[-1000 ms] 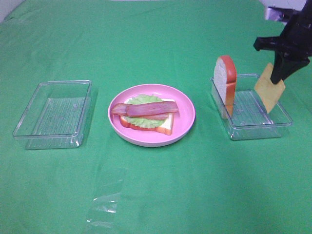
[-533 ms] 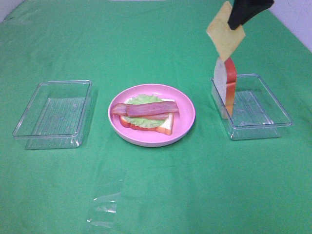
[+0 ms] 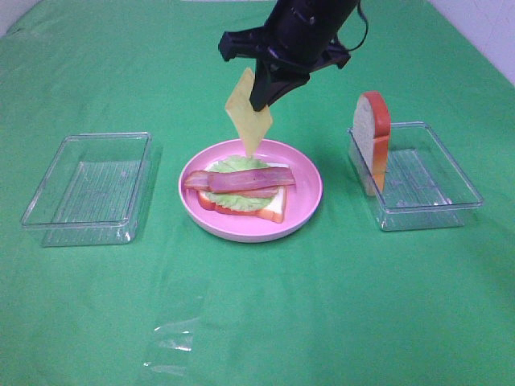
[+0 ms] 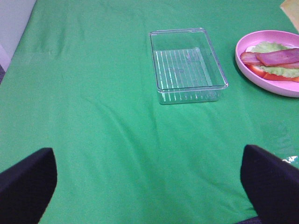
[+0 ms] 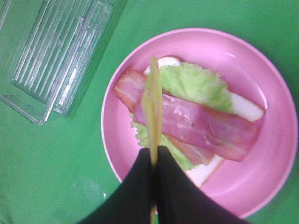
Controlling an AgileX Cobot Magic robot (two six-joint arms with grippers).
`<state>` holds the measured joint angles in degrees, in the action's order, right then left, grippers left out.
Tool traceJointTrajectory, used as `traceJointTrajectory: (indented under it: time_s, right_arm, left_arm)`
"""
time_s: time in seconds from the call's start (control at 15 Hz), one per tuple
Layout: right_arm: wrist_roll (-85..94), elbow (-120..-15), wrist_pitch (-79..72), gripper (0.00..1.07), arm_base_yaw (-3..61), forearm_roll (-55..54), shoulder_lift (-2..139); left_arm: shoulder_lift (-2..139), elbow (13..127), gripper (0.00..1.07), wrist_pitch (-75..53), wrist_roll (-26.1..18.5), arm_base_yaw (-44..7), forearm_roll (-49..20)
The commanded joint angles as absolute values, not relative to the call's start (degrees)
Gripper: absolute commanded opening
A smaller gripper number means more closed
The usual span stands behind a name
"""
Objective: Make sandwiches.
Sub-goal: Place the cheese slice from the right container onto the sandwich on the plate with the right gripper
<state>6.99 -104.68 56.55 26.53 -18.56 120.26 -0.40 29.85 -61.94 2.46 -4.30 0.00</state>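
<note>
Right gripper [image 3: 261, 100] pinches one cheese square [image 3: 247, 119] above one pink plate [image 3: 306, 211]; two clear trays [image 3: 87, 181] flank it; left gripper [image 4: 149, 186] gapes wide.

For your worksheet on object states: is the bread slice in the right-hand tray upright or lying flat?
Upright: the bread slice stands on edge against the tray wall.

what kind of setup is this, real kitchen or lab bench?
Likely a lab tabletop: a plain green cloth covers the table, the sandwich on the pink plate looks like toy food, and parts sit in clear trays.
</note>
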Motion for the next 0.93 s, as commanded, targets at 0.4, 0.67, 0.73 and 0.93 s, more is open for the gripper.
traceJointTrajectory:
  time_s: [0.4, 0.67, 0.73, 0.93]
  right_arm:
    - [8.0, -104.9, 55.7, 0.00, 26.8, -21.1, 129.6]
    - [6.9, -104.9, 55.1, 0.01, 26.8, -14.5, 130.1]
    - [7.0, -104.9, 55.2, 0.33, 26.8, -14.5, 130.1]
    - [7.7, -104.9, 57.2, 0.96, 26.8, -16.6, 130.0]
  left_arm:
    - [-1.1, 29.7, 1.00, -61.7, 2.6, -4.3, -0.3]
    - [-1.1, 29.7, 1.00, -61.7, 2.6, -4.3, -0.3]
    - [-1.1, 29.7, 1.00, -61.7, 2.6, -4.3, -0.3]
    - [-1.1, 29.7, 1.00, -61.7, 2.6, -4.3, -0.3]
